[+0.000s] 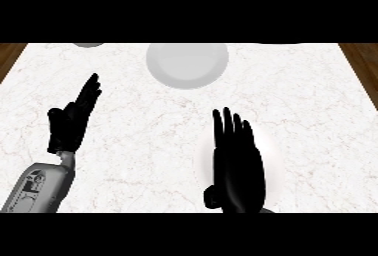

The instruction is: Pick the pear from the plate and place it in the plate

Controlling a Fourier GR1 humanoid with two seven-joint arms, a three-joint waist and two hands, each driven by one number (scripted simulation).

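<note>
Nearest to the lower edge, the black right hand (238,167) lies flat with the back side up. Its fingers (229,130) are straight, close together and pointed away from the robot, and the thumb shows as a small bump at the lower left of the palm; they are curled around nothing. Under this hand there is a pale white round plate (274,170), smooth and very near in colour to the surface, so only a soft rim shows on each side of the hand. The pear does not show anywhere; the hand covers the middle of this plate, so I cannot tell if the fruit lies there. At the left the grey forearm (40,186) has a smooth hard casing with dark marks too small to read. It carries the black left hand (70,122), which is also open, with long straight fingers slanting up and to the right, and it holds nothing. Both hands are above the white marble tabletop (317,115), matt with thin reddish-grey veins and brown wooden strips (10,56) at the far corners. Farther away, in the middle, rests a light grey round plate (186,64), smooth and plain, well apart from both hands. At the far left edge a small grey rounded shape (88,44) is cut off.
</note>
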